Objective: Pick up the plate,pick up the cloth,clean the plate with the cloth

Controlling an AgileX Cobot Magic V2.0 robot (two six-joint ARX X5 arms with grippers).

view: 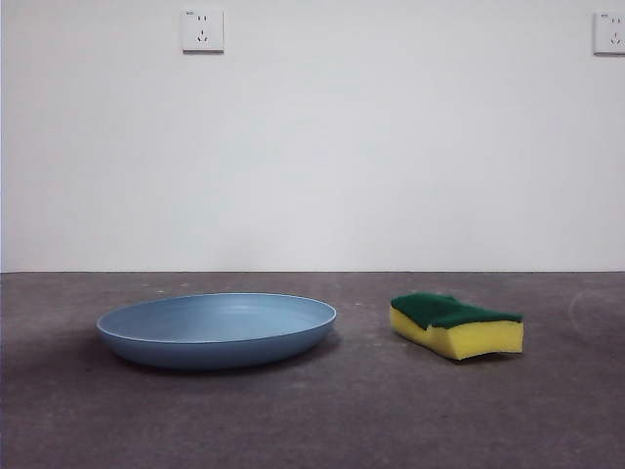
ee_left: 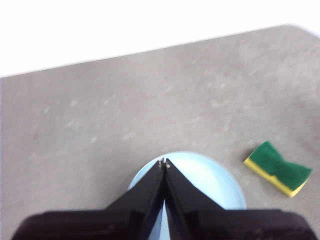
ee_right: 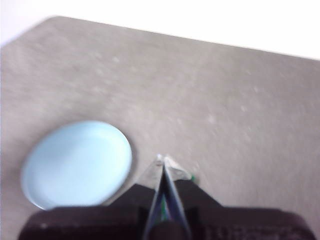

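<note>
The plate (view: 217, 329) is seen in the lower left of centre of the front view, resting flat on the grey tabletop (view: 312, 420), its raised rim turned up and its inside bare. The cloth (view: 456, 325), a yellow sponge block with a dark green top layer, is seen to the right of centre in the same view, lying on the tabletop well apart from the plate, green side up. A white wall (view: 312, 147) fills the upper half of that view, with one socket (view: 202, 30) at the upper left and a second socket (view: 608, 32) cut by the upper right edge. No arm is seen in the front view.

In the left wrist view, the left gripper (ee_left: 164, 163) is shown above the plate (ee_left: 210, 177), its two black jaws pressed together at the tips with nothing held between them. The cloth (ee_left: 278, 168) appears at the lower right of that picture, clear of the plate.

In the right wrist view, the right gripper (ee_right: 162, 160) is shown with its jaws likewise brought together and nothing gripped. A sliver of green shows just behind its tips, mostly hidden by the jaws. The plate (ee_right: 77, 164) lies at the lower left of that picture, apart from the gripper.
</note>
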